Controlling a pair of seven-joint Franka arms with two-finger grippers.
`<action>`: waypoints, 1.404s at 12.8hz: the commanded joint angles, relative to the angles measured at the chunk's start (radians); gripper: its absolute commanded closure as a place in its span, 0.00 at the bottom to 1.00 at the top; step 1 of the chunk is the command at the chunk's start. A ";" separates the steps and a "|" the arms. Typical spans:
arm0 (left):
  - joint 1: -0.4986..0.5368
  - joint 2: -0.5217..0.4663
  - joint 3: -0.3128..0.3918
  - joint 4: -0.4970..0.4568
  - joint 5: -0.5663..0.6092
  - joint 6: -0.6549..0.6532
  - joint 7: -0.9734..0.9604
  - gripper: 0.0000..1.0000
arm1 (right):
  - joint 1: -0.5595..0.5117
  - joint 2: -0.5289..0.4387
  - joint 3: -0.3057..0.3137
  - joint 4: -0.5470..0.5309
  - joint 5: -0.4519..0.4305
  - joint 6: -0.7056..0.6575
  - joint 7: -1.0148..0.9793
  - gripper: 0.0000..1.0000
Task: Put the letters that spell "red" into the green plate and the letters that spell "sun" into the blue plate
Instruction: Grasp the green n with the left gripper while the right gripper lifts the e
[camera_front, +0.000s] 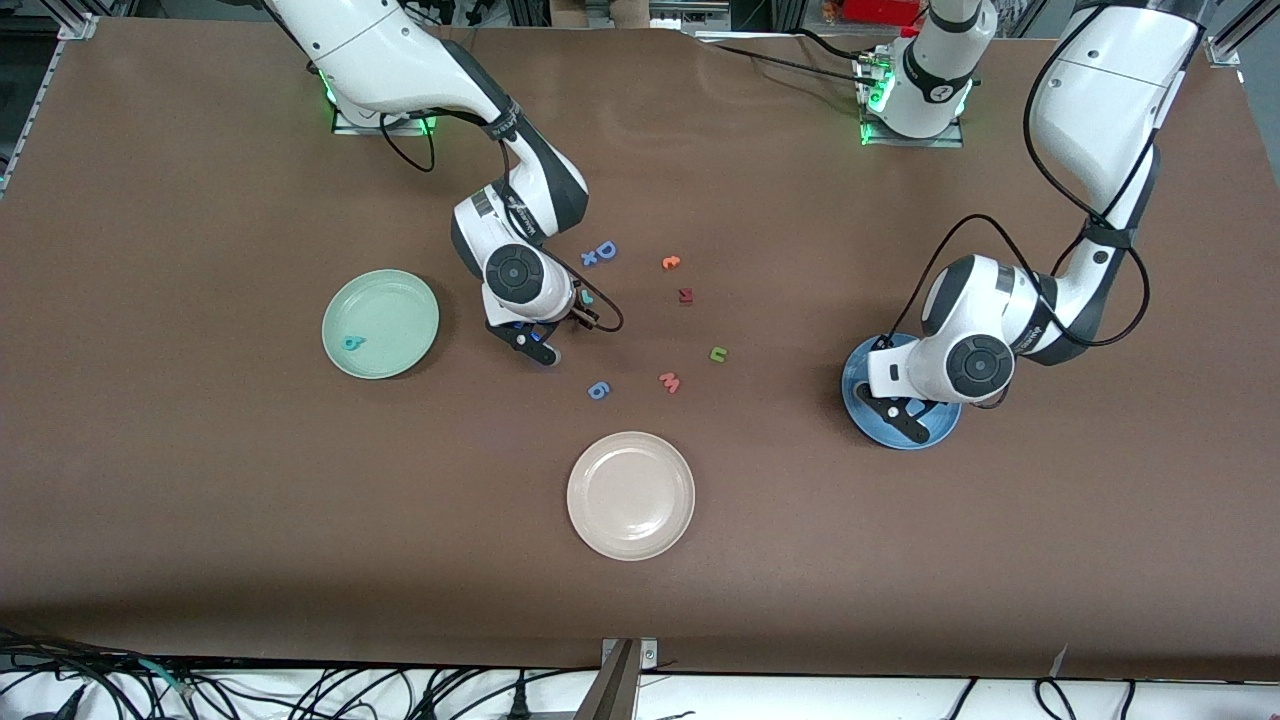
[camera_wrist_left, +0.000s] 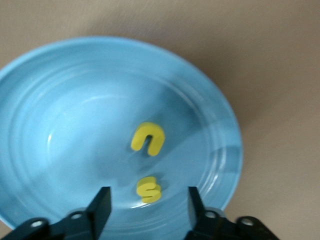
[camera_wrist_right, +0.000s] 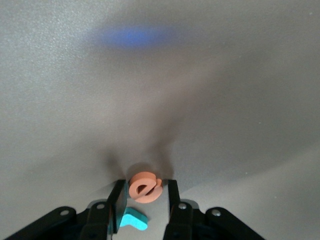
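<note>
Slippage threatens e (camera_wrist_right: 145, 186), pinched only at right gripper's (camera_front: 537, 350) fingertips at green plate's (camera_front: 381, 324) three o'clock beside r (camera_wrist_right: 134, 220); left gripper (camera_wrist_left: 148, 191), fingers spread, hovers over blue plate (camera_wrist_left: 60, 100).

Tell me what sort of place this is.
Probably a robotics lab bench: two bolted-down arms work over a brown table, aluminium framing edges it, and loose cables trail below.

round cream-white plate (camera_front: 630, 495) seen nearest the camera | blue capital "D" (camera_front: 606, 250) | dark red letter (camera_front: 685, 296) | pink "w" (camera_front: 669, 382) | blue "6" (camera_front: 598, 390) | brown worktop (camera_front: 200, 480)
</note>
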 joint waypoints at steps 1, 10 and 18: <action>0.000 -0.066 -0.060 -0.011 0.027 -0.019 -0.011 0.00 | 0.001 0.007 -0.001 -0.004 -0.004 -0.004 0.009 0.61; -0.136 -0.032 -0.149 0.072 0.017 -0.017 -0.413 0.00 | 0.000 0.006 -0.004 -0.001 -0.006 -0.010 0.009 0.79; -0.242 0.083 -0.149 0.144 0.023 0.110 -0.733 0.00 | -0.007 -0.008 -0.009 0.005 -0.006 -0.028 -0.005 0.87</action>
